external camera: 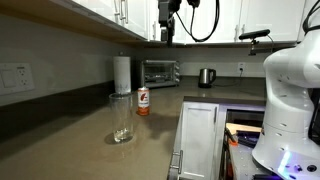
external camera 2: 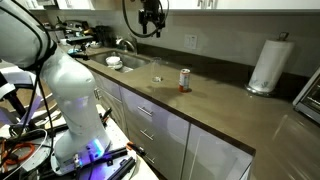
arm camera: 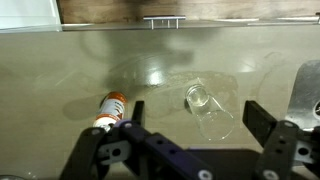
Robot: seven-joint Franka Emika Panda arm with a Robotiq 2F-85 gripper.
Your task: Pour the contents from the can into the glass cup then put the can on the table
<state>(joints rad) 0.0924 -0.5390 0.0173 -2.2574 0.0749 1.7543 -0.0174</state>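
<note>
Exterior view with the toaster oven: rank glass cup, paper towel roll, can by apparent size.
1. glass cup, nearest the camera, so its lead over the roll is unsure
2. paper towel roll
3. can

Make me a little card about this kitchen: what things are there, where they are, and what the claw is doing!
Can: small white and orange-red drink can, standing upright on the counter
Glass: tall clear glass tumbler, upright beside the can, not touching it
Table: long grey-brown countertop
Claw: black claw, high above the counter, open, holding nothing
Further back: white paper towel roll and steel kettle
</note>
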